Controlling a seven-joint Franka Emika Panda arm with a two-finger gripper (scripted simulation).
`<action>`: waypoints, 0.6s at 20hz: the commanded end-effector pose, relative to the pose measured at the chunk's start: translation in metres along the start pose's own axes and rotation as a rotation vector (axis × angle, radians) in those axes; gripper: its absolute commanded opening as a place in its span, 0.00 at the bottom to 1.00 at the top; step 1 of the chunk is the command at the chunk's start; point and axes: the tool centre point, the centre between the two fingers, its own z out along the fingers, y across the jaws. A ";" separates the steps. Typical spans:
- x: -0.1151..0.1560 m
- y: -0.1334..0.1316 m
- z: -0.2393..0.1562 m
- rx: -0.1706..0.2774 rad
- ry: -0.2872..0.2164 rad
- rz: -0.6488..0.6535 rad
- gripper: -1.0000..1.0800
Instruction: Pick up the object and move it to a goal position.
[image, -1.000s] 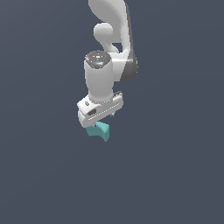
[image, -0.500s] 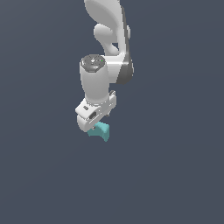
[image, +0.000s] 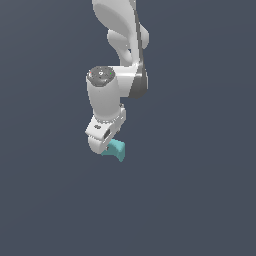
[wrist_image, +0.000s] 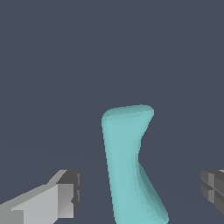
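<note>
Teal and matte, the block (image: 117, 150) sits just beneath the white arm's (image: 117, 60) gripper (image: 106, 148), poking out toward the exterior view's right. In the wrist view the block (wrist_image: 129, 162) stands between the two fingers (wrist_image: 70, 192), with clear gaps of dark bench (wrist_image: 52, 65) on either side. The fingers are spread wide, touching nothing. The block's concave cut-out shows along one side.

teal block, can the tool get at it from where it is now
Probably yes: the teal block sits between the open tool fingers, gaps on both sides, and nothing else shows in the way.
</note>
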 end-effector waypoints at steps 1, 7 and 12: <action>-0.002 0.001 0.002 0.002 0.000 -0.045 0.96; -0.006 0.002 0.005 0.004 0.001 -0.112 0.96; -0.007 0.002 0.005 0.005 0.001 -0.134 0.96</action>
